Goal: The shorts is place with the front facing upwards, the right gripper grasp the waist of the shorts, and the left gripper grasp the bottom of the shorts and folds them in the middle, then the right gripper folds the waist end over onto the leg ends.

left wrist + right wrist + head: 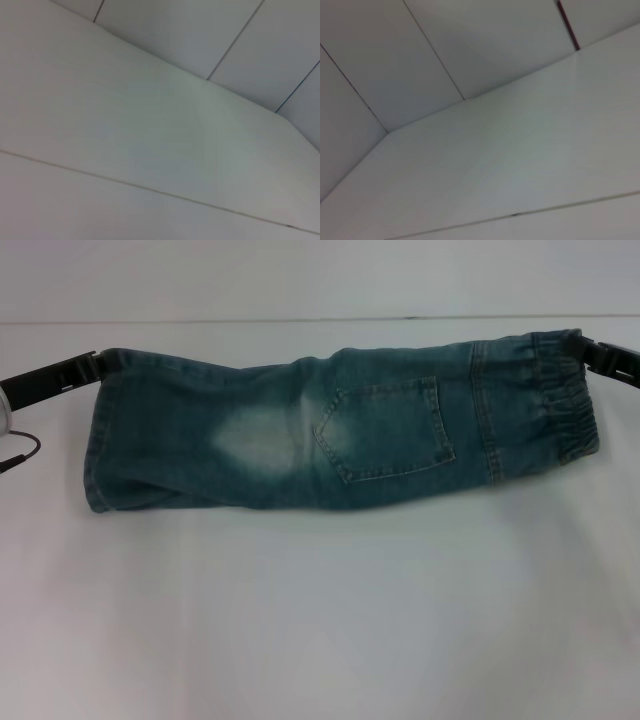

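Claws [92, 364] [588, 348] gripping folded, faded shorts [340, 430]

Head downward; wrists (both) wallward

**White tabletop, pale panelled walls**

From my head camera I see a white tabletop [320, 620] filling everything from 3 o'clock through 6 to 9. A seam in it runs as a thin dark line across at 12 o'clock, and above it the white surface goes on [300, 280]. The light is soft and even, with a faint shadow on the surface near the middle.

My left wrist feed shows only a white surface [125, 140] meeting light wall panels [200, 35] split by thin dark seams. My right wrist feed is much the same: pale panels [485, 45] with narrow joints, one reddish strip [567, 25] at about 1 o'clock.
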Robot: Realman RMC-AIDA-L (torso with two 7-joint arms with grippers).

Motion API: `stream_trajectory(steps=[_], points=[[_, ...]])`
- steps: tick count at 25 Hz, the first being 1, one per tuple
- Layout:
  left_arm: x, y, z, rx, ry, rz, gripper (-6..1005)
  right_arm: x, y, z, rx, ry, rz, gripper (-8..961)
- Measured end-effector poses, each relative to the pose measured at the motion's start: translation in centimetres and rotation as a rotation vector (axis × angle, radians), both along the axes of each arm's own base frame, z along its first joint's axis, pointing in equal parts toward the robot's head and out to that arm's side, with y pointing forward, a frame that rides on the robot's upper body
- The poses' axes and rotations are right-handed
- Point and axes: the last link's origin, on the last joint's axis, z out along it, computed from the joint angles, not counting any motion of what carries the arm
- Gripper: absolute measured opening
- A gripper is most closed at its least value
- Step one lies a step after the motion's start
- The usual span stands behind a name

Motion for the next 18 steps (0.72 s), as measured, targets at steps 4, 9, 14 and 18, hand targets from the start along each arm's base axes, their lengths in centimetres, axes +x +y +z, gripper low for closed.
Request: stream_trajectory(steps=[4,9,14,18], points=[[-0.1,0.1,0.1,0.016,0.006,-0.004,53,-0.7,0.8,-0.2,0.016,-0.018,0.008,63],[-0.4,0.2,0.2,0.037,0.014,0.012,59,-0.9,1.8,-0.1,0.043,-0.048,-0.014,67],[-0.9,0.2,0.3,0.064,0.025,0.039,64,-0.8,2.4,-0.3,0.059,-0.072,-0.054,71],[-1.4,0.2,0.1,0.071,0.033,0.065,69,-0.6,2.7,-0.7,0.061,-0.099,-0.087,73]])
